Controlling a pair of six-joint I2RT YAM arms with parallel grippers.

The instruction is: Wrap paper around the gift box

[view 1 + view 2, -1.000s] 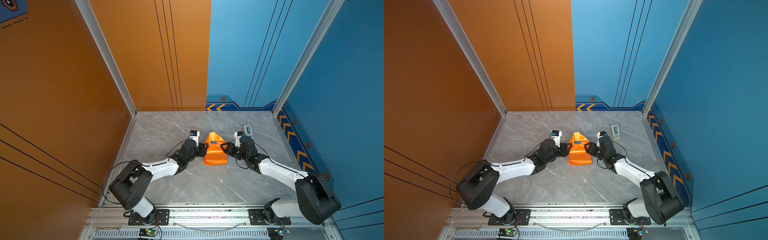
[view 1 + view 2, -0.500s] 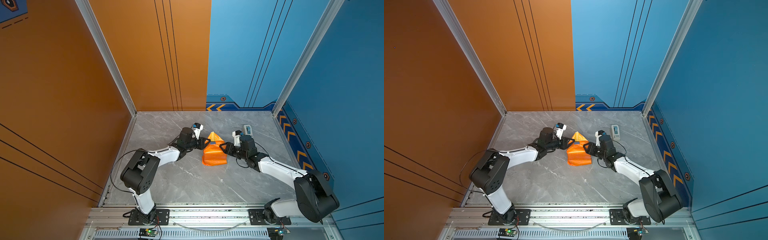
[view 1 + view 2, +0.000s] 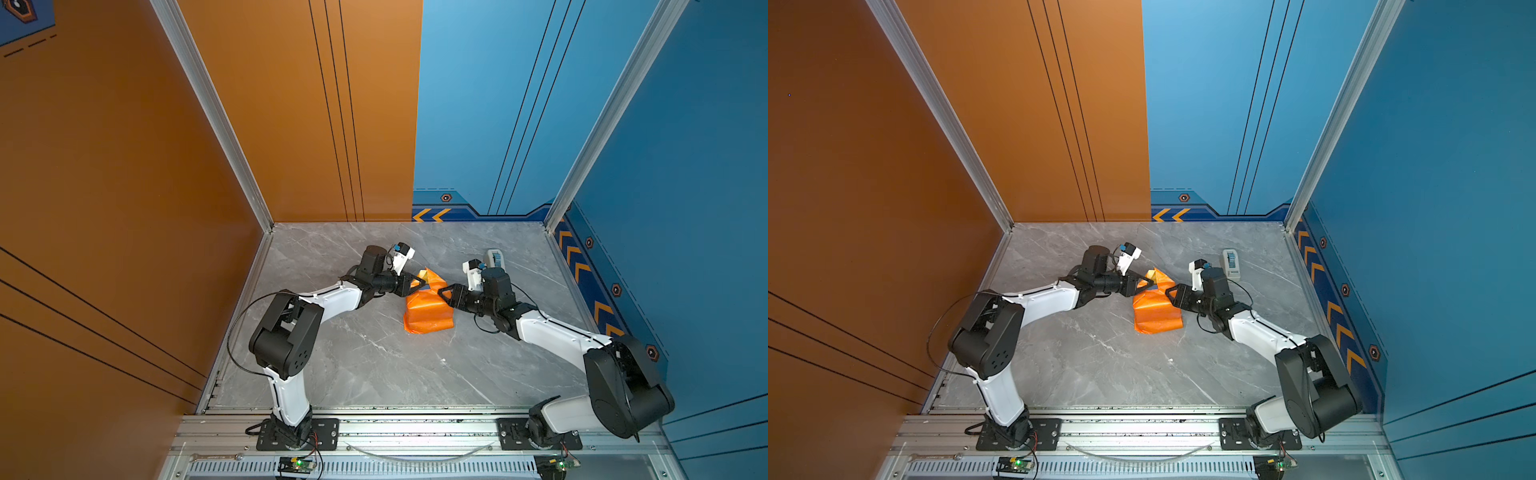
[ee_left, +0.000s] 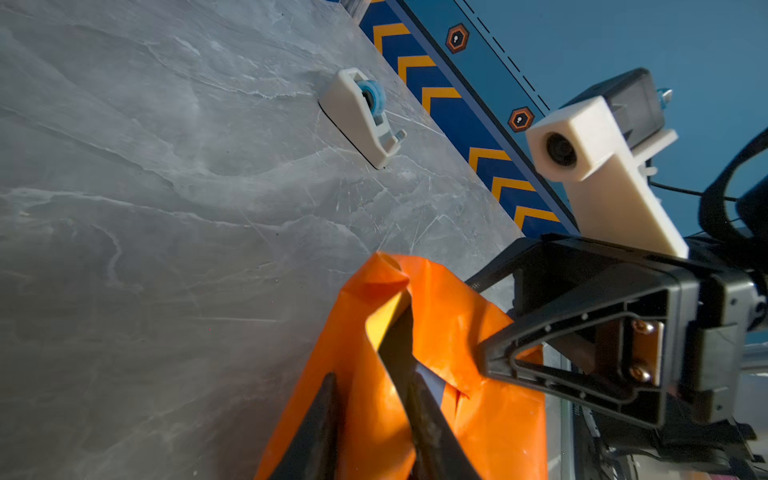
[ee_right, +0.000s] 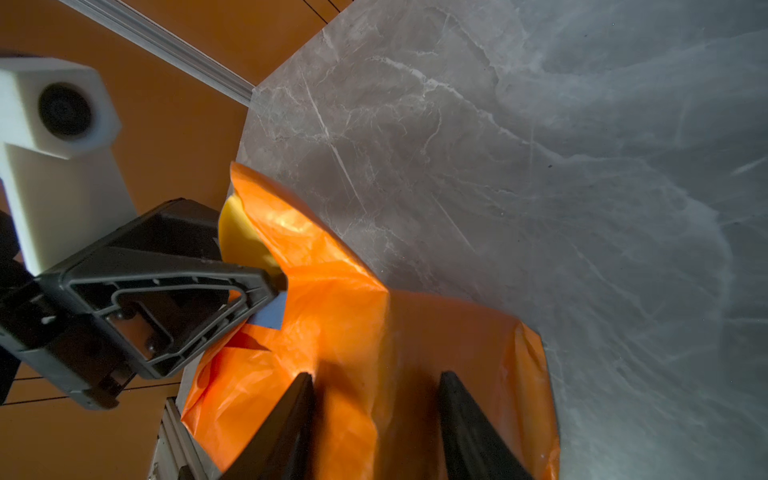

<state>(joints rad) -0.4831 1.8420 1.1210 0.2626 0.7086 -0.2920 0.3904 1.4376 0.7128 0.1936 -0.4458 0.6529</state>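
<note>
Locate the paper (image 3: pixel 428 313) at mid-bench (image 3: pixel 374 365), folded orange side out over the gift box (image 5: pixel 270 316). Only a blue corner of the box shows. The paper's long axis runs near to far. Its near end is blunt. Its far end tapers to a raised flap pointing far, yellow inside. Your left hand (image 3: pixel 419 282) meets that flap from the left, jaws narrow, with a fold between them; you cannot tell whether they pinch it. Your right hand (image 3: pixel 444 293) stands about half open, tips against the paper's right side, clamping nothing. The tape dispenser (image 3: pixel 494 258) sits far right, apart.
</note>
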